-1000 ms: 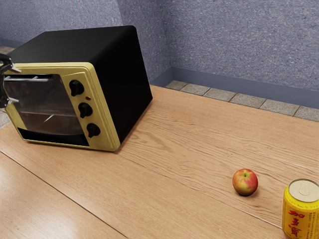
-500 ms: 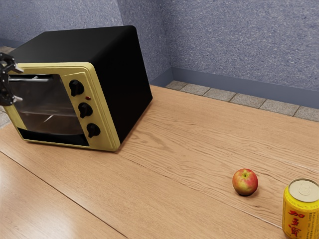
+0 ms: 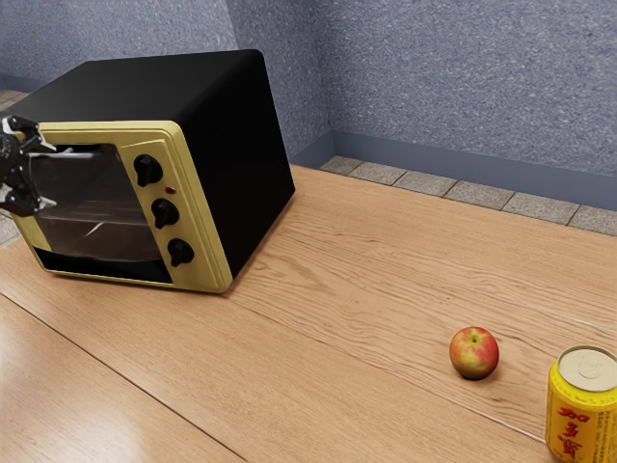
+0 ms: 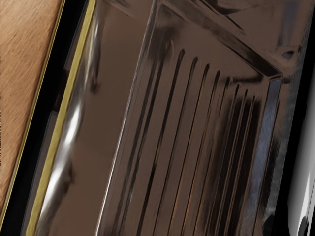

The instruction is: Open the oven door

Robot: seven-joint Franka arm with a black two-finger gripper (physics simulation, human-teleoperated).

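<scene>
Black claw [image 3: 51,176] | cut off | oven handle [image 3: 85,152] | one end hidden

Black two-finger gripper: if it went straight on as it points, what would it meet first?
Probably the dark glass oven door, though the silvery bar handle near the gripper might come first; depth is unclear.

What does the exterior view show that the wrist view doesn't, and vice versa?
Exterior view: the open pincer at the oven's front, three black knobs, the apple and the yellow can.
Wrist view: a row of dark parallel lines at the door glass.
Both: that door glass, the yellow frame and the wooden table.
</scene>
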